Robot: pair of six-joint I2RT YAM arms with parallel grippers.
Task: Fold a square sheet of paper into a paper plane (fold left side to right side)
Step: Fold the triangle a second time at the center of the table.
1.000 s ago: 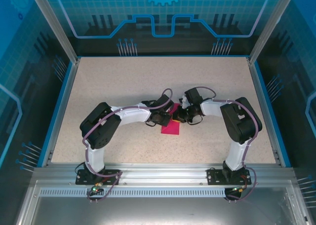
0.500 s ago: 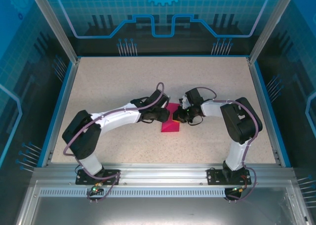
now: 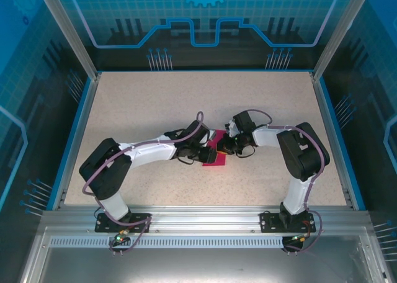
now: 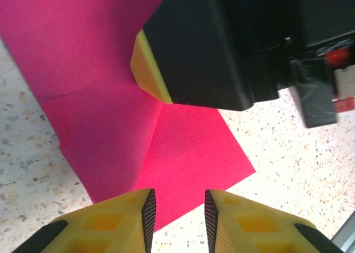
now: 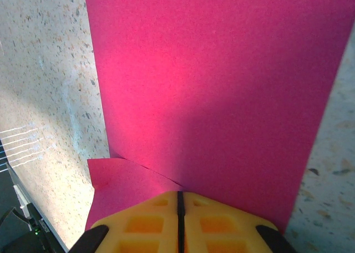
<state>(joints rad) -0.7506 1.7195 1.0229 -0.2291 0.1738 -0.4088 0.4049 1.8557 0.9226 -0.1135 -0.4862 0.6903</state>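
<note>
Tabletop (image 3: pixel 155 103) was beige, speckled, stone-look and matte, evenly lit from above. The right wrist view caught a brighter patch on it at the left. Blue trim (image 3: pixel 75 134) ran along the left, far and right edges. Silver aluminium posts (image 3: pixel 68 28) stood at the far corners. Far panel (image 3: pixel 205 16) was blue with a grid, circuit lines and a gear graphic. Left side panel (image 3: pixel 25 128) and right side panel (image 3: pixel 375 128) were tinted blue too. Near edge had a slotted aluminium rail (image 3: pixel 205 218), then a brushed metal sheet (image 3: pixel 198 264).
</note>
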